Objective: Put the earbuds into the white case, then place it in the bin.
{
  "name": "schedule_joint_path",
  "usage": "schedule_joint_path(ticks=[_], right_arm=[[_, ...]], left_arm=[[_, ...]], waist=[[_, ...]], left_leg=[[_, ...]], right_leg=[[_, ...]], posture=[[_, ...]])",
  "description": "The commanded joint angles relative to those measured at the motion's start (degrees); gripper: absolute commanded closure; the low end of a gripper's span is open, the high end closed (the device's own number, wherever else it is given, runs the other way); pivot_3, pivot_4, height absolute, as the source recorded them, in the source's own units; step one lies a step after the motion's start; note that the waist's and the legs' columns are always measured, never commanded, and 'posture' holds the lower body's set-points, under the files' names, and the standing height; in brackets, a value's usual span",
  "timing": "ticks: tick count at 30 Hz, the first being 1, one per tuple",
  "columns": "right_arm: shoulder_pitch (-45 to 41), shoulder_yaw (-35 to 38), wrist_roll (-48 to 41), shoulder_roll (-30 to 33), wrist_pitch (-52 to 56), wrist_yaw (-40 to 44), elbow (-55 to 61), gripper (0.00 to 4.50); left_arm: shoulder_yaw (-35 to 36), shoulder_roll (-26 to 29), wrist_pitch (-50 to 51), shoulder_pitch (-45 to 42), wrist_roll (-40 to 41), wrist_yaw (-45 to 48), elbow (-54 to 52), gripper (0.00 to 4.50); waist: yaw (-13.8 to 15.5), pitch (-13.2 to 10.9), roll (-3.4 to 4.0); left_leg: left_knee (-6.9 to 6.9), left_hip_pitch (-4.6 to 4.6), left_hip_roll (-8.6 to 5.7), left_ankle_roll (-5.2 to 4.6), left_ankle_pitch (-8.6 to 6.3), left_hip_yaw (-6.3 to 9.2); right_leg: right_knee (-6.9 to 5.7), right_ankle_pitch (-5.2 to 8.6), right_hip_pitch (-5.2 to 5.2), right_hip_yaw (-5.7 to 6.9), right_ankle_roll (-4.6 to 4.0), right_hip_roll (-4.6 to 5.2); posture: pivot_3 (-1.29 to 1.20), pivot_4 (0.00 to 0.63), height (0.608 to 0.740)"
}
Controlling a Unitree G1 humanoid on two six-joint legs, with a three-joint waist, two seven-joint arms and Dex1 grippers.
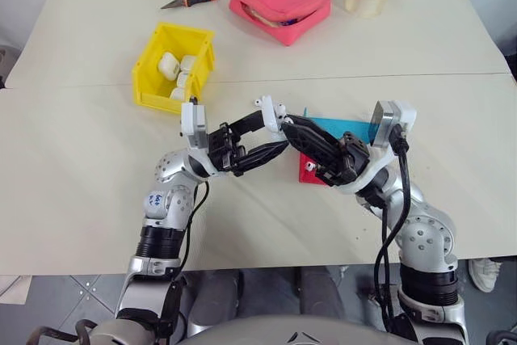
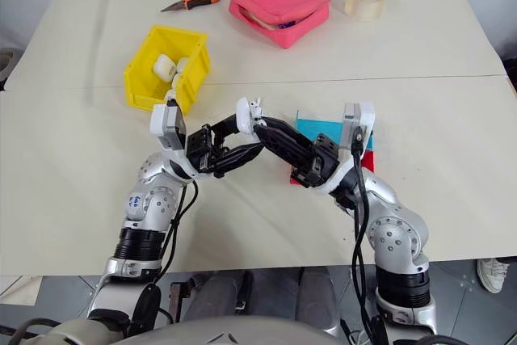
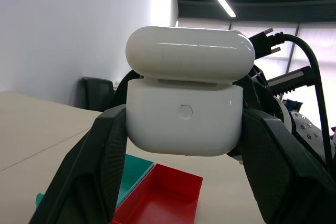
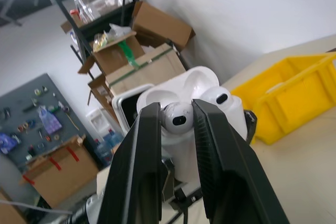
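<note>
left fingers (image 3: 105, 156) clamped on white case (image 3: 185, 121), lid up | right fingers (image 4: 144, 145) pinch earbud (image 4: 178, 119) just over its empty socket | second earbud (image 4: 218, 98) seated

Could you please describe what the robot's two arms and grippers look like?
Both arms are silver-grey metal with black ribbed joint rings. The left gripper and right gripper each have two long black fingers and a white wrist camera block. Black cables loop along both forearms; the left arm bears a small blue-marked sticker.

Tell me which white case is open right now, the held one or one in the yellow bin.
The white case clamped in the left gripper is the open one, lid flipped up. The other cases lie loose in the yellow bin.
</note>
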State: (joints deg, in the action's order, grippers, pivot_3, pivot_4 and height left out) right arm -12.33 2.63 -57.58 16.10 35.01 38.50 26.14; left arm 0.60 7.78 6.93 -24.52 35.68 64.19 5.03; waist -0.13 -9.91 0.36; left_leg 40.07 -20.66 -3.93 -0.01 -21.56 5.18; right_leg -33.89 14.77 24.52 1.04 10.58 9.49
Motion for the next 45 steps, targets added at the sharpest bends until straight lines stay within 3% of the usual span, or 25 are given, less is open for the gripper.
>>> schedule_joint_path(ticks=[1, 7, 12, 17, 20, 22, 27, 31, 39, 45], right_arm=[[-0.16, -2.85, 2.60, 2.45, 1.96, -0.19, 0.74, 3.67], [-1.62, -2.56, 2.09, 4.29, 1.45, 1.58, 1.53, 1.70], [-0.53, 2.31, 1.01, 8.22, 0.66, 3.46, 2.23, 0.01], [3.02, 5.02, 5.63, 17.58, -0.47, 7.91, 3.18, 0.01], [3.17, 3.60, 12.90, 22.94, -2.69, 9.79, 2.04, 0.59], [1.51, 1.69, 15.96, 24.51, -3.76, 10.79, 1.71, 1.28], [-5.22, -2.39, 15.56, 23.43, -1.95, 12.69, 2.27, 3.06], [-12.75, -5.59, 16.00, 21.74, 1.57, 10.86, 1.37, 4.41], [-19.91, -12.98, 23.48, 19.43, 4.23, 9.34, -4.12, 4.47], [-15.80, -9.17, 24.58, 24.13, 2.65, 13.38, -6.69, 4.47]], left_arm=[[0.95, -0.39, -2.31, -2.08, 1.45, 0.78, -2.65, 1.72], [0.78, -0.57, -2.75, -1.76, 1.20, 1.32, -2.87, 1.72], [2.19, 2.26, -5.93, -1.45, -2.94, -0.74, -0.84, 1.72], [1.93, 10.22, -8.74, -1.69, -9.11, -0.73, 1.77, 1.72], [-0.25, 13.80, -9.69, -2.24, -13.08, -0.01, 2.52, 1.72], [-2.30, 15.64, -9.31, -2.58, -15.34, 0.65, 2.20, 1.72], [-6.32, 17.95, -6.69, -4.56, -23.55, -4.66, 2.71, 1.72], [-7.56, 15.75, -4.62, -5.93, -22.02, -4.95, 2.28, 1.72], [-8.67, 13.31, -3.63, -5.64, -20.83, -4.79, 0.16, 1.72], [-6.91, 12.62, -4.59, -4.26, -18.97, -5.16, -2.22, 1.72]], waist=[[0.01, 0.00, 0.00], [0.14, -0.01, -0.01], [0.13, -0.01, -0.01], [0.20, -0.01, -0.01], [0.20, -0.01, -0.02], [0.21, -0.02, -0.03], [0.16, -0.02, -0.04], [0.10, -0.03, -0.04], [0.26, -0.03, -0.05], [0.27, -0.03, -0.06]], left_leg=[[0.00, 0.00, 0.00, 0.00, 0.00, 0.00], [-0.01, 0.00, 0.00, 0.00, 0.00, -0.02], [-0.01, 0.01, -0.01, -0.03, -0.01, -0.01], [-0.04, 0.01, 0.00, -0.04, -0.02, -0.04], [-0.03, 0.01, -0.01, -0.07, -0.03, -0.07], [-0.03, 0.01, -0.01, -0.09, -0.04, -0.11], [-0.02, 0.02, 0.00, -0.08, -0.04, -0.10], [-0.03, 0.01, 0.00, -0.08, -0.04, -0.06], [-0.05, -0.02, 0.00, -0.07, -0.03, 0.02], [-0.04, -0.07, -0.02, -0.08, -0.04, 0.04]], right_leg=[[0.00, 0.00, 0.00, 0.00, 0.00, 0.00], [0.02, 0.00, 0.00, -0.01, 0.00, 0.00], [0.04, 0.00, -0.04, -0.02, 0.00, 0.00], [0.06, 0.00, -0.04, 0.01, 0.00, 0.00], [0.06, 0.00, -0.04, -0.01, 0.00, 0.00], [0.06, 0.00, -0.04, -0.03, 0.01, 0.00], [0.06, 0.00, -0.03, -0.03, 0.01, 0.00], [0.07, 0.00, -0.03, -0.03, 0.01, 0.00], [0.09, 0.00, -0.01, 0.03, 0.01, 0.00], [0.11, 0.00, 0.00, 0.04, 0.01, 0.01]], posture=[[0.00, 0.150, 0.740], [0.00, 0.150, 0.740], [0.00, 0.150, 0.740], [0.00, 0.150, 0.740], [0.00, 0.150, 0.740], [0.00, 0.150, 0.740], [0.00, 0.150, 0.740], [0.00, 0.150, 0.740], [0.00, 0.150, 0.740], [0.00, 0.150, 0.740]])
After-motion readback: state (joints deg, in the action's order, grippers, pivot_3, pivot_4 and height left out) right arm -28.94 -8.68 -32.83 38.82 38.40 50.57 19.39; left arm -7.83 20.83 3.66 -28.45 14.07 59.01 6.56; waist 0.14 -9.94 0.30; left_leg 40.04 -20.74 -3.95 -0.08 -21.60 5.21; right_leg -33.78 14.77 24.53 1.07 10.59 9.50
